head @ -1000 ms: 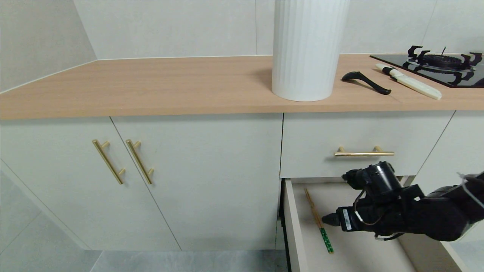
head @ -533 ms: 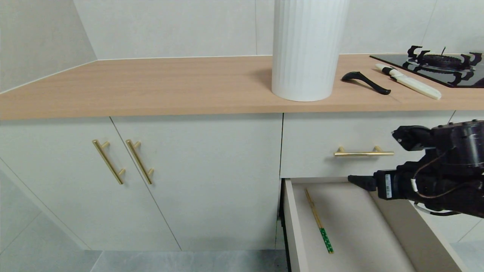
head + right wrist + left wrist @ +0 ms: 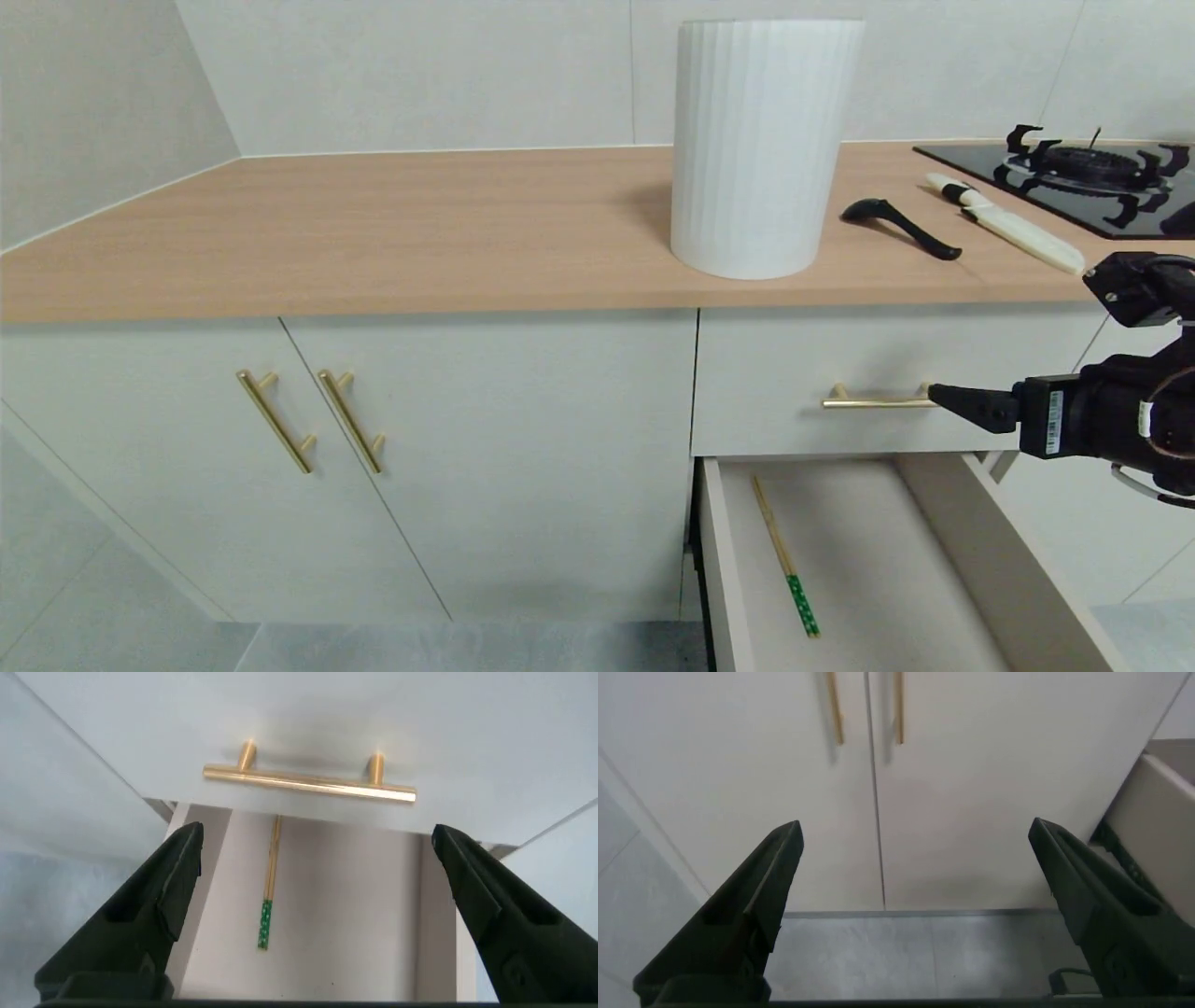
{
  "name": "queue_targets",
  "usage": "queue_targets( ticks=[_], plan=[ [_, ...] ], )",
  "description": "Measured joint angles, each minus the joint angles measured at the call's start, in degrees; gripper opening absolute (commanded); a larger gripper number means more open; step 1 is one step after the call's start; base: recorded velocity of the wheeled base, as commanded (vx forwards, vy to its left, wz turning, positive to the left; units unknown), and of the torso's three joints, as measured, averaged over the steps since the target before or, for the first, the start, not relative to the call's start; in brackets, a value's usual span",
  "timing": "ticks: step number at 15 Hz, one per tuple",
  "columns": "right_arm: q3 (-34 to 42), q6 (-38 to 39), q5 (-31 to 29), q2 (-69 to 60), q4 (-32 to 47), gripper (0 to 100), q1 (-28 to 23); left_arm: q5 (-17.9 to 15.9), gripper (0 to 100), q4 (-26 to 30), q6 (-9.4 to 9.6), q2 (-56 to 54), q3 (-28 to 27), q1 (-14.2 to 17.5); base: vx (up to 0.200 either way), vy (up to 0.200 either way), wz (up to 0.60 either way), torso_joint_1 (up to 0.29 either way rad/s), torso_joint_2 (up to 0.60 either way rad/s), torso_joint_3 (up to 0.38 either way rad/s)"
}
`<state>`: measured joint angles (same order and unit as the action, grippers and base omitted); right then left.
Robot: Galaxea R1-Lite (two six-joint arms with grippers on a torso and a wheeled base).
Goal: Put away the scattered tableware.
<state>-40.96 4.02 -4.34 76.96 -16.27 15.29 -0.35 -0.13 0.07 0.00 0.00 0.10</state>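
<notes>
1. Chopsticks (image 3: 786,569), a pale pair with green ends, lie lengthwise on the floor of the open lower drawer (image 3: 717,560), close to its left wall.
2. A wooden countertop (image 3: 420,224) runs along a pale tiled wall, above light cabinet doors with two slanted gold handles (image 3: 275,422). The floor (image 3: 467,649) is grey tile.
3. On the counter, right of centre, stands a tall white ribbed container (image 3: 752,149). To its right lie a black spoon (image 3: 898,227) and then a white knife (image 3: 1008,224). Beyond them, at the far right, is a black gas hob (image 3: 1092,177).
4. The right wrist view looks down past the closed upper drawer's gold handle (image 3: 308,781) into the open drawer. Here the right gripper (image 3: 316,840) has its fingers spread wide and holds nothing.
5. From the head view, that gripper sits level with the right end of the handle, above the open drawer.
6. The left wrist view faces the cabinet doors low down, near the floor, with the open drawer's corner at one side. The left gripper (image 3: 915,826) is also spread wide and holds nothing.
</notes>
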Motion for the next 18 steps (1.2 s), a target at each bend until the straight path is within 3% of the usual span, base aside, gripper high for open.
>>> queue_targets(
  ticks=[13,18],
  plan=[
    [0.8,-0.2,0.0,0.7,-0.5,100,0.0,0.0,100,0.1,0.02,0.0,0.0,0.0,0.0,0.0,0.0,0.193,-0.48,-0.284],
    [0.9,-3.8,-0.1,3.1,-0.7,100,0.0,0.0,100,0.1,0.02,0.0,0.0,0.0,0.0,0.0,0.0,0.065,-0.15,-0.083]
  ],
)
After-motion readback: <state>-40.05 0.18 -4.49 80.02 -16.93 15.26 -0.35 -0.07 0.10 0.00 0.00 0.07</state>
